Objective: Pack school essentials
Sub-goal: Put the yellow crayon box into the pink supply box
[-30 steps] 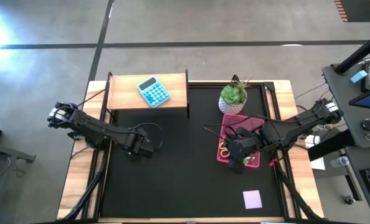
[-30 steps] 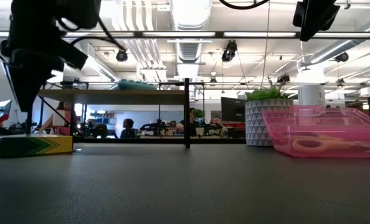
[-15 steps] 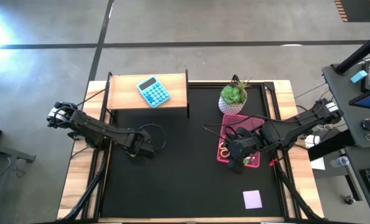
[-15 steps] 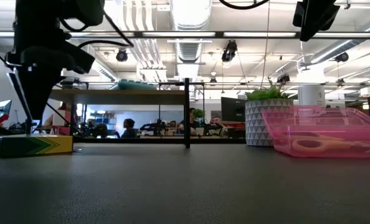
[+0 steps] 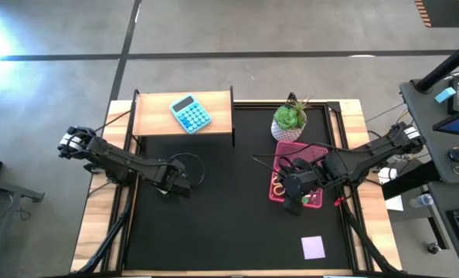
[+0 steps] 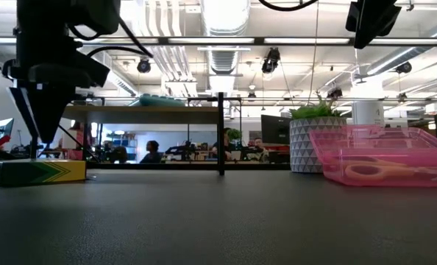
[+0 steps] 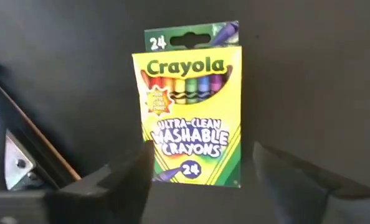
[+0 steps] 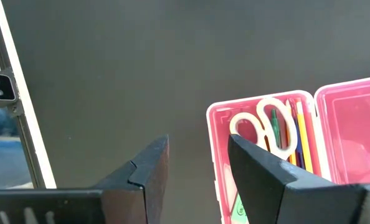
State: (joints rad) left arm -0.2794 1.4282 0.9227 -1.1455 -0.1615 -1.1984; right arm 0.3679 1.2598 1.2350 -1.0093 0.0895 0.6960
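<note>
- Two arms in the high view: the left hand [image 5: 175, 188] hangs at the worktop's [image 5: 214, 224] nine o'clock side, the right hand [image 5: 293, 202] over the pink case [image 5: 295, 171] at three o'clock.
- Low view: the crayon box [image 6: 34, 171] lies flat under the left hand [image 6: 40, 140].
- Left wrist view: open fingers [image 7: 119, 180] straddle the crayon box [image 7: 191, 106], gripping nothing.
- Right wrist view: the right hand's [image 8: 197, 165] fingers are parted and empty; scissors [image 8: 263, 130] and pencils [image 8: 297, 134] lie in the pink case [image 8: 217, 162].

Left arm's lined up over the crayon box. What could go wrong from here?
1. The crayon box lies flat on the mat; the open left tool straddles only one end, so a pinch there may tilt it.
2. The pink case already holds scissors and pencils, and the right tool hangs above it, crowding the drop-off.
</note>
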